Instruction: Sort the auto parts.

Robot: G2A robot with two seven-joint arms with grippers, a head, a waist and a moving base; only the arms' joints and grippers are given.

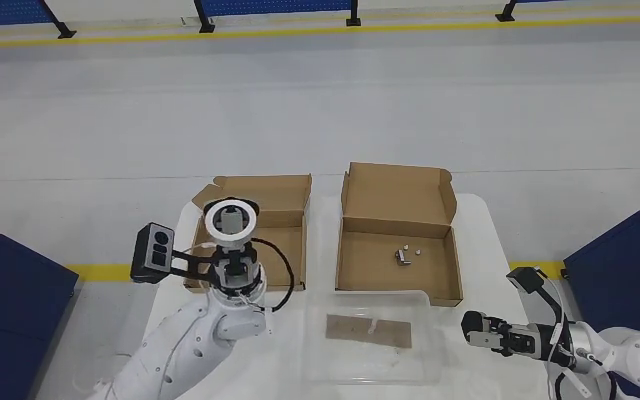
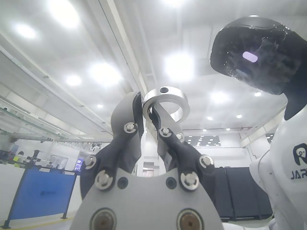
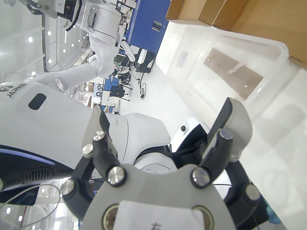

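My left gripper (image 2: pixel 146 114) is shut on the wall of a shiny metal ring (image 2: pixel 168 101), one finger inside it and one outside. In the top view that arm is raised high above the left cardboard box (image 1: pixel 285 200), holding the ring (image 1: pixel 213 222) up. My right gripper (image 3: pixel 165 112) is open with nothing between its fingers; it hovers low over the table's front right, beside the clear plastic bin (image 3: pixel 275 48). From above, the right gripper (image 1: pixel 474 330) sits just right of the bin (image 1: pixel 420 300). Small metal parts (image 1: pixel 403 255) lie in the right cardboard box (image 1: pixel 445 270).
The two open cardboard boxes stand side by side on the white table (image 1: pixel 480 215), lids folded back. A brown cardboard sheet (image 1: pixel 368 331) lies in the clear bin in front of them. A blue cabinet (image 3: pixel 146 17) stands off the table's left side.
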